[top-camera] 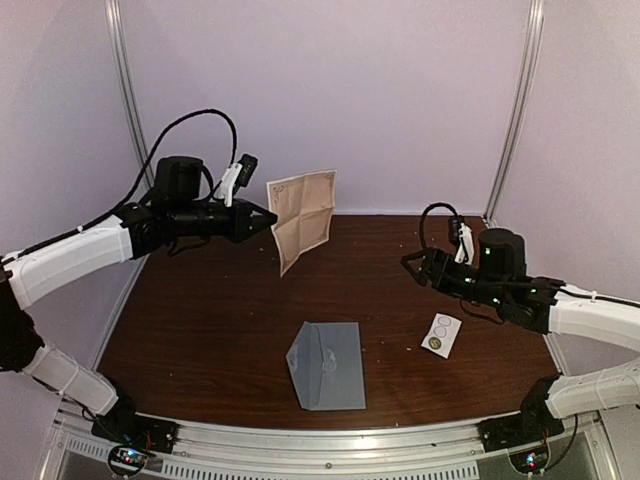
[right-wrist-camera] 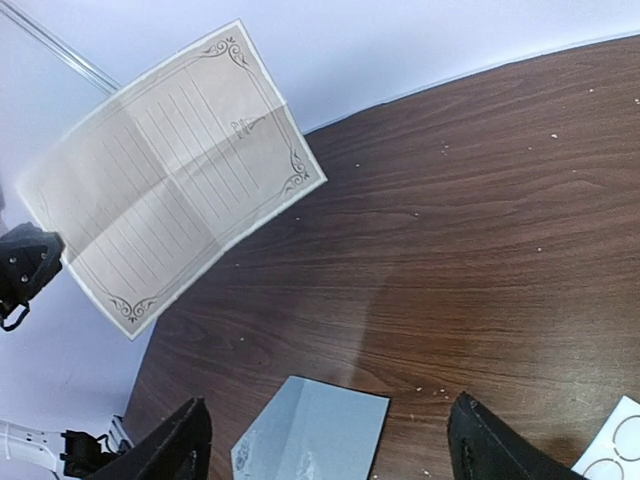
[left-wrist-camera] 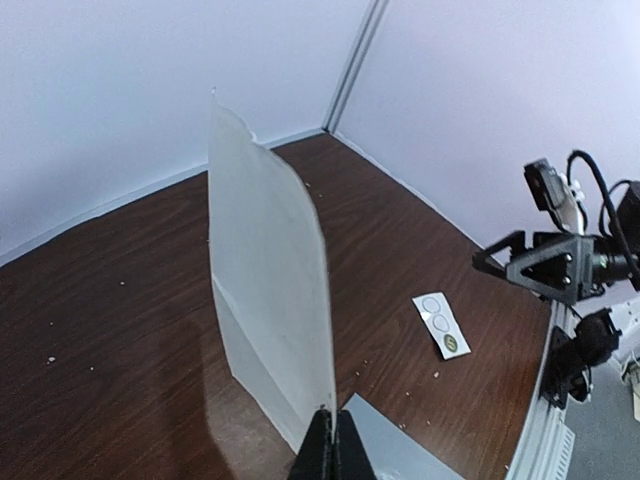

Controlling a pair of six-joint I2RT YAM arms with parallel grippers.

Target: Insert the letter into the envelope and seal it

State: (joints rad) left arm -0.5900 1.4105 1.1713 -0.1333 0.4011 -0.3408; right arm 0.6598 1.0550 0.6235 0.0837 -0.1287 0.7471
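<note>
- Enclosure walls (top-camera: 330, 90): plain pale panels on three sides, joined at the far corners by slim metal posts (top-camera: 517, 110).
- Table (top-camera: 220, 320): dark brown wood-grain top with faint sheen. Small pale specks are scattered over it, most visible in the right wrist view. An aluminium rail (top-camera: 330, 455) runs along the near edge.
- Left arm: reaches in from the left side, raised above the far half of the table. The left gripper (top-camera: 272, 222) is pinched tight on the left edge of the letter.
- Right arm: extends in from the right side, above the table. The right gripper (top-camera: 410, 265) has its jaws spread wide with nothing between them.
- Letter (top-camera: 302, 215): cream sheet held in the air above the far part of the table, roughly upright and clear of the surface. It carries ruled lines, ornate corner flourishes and fold creases that quarter the sheet.
- Envelope (top-camera: 330, 365): grey-blue paper, lying flat on the table near the middle of the near edge, well apart from the letter. The pointed triangular flap is open and spreads towards the left side. A small faint emblem shows on the flap.
- Sticker strip (top-camera: 440, 335): small white strip printed with circles, one dark round sticker at its near end. It lies flat on the table to the right of the envelope, apart from it.
</note>
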